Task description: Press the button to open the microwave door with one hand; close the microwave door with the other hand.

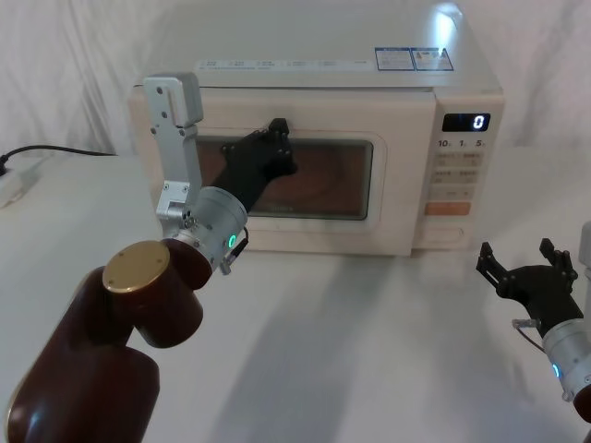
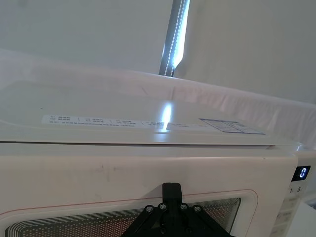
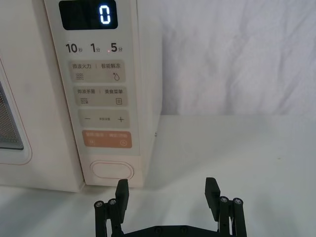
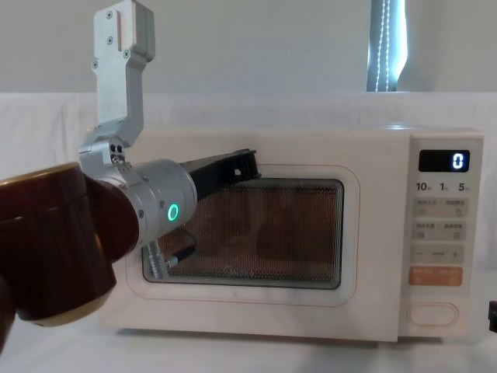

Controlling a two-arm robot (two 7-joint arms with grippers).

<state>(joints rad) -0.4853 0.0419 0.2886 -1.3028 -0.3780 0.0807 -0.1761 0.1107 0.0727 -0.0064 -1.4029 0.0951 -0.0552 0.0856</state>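
Microwave door (image 1: 277,166) flush against the cream body, window brownish, seam along the control panel tight; looks fully shut. Against the door's upper window edge, left gripper (image 1: 274,138), black fingers pressed onto the glass, silver wrist with green ring trailing down and away from the door; those fingers are together. In the left wrist view, one fingertip (image 2: 171,190) planted on the cream frame just above the window. Right of the door, at the bottom of the control panel, the button (image 3: 112,170), below the orange key (image 3: 107,139), untouched. Further right of the door, low over the white surface (image 1: 369,341), right gripper (image 3: 167,190), fingers spread wide, well apart from the button and facing it.

Risks, as a judgement: latch perhaps not caught, so door springing back once the left gripper lifts; continued hard push sliding the whole microwave backward on the cloth; careless retreat dragging fingers across the glass.
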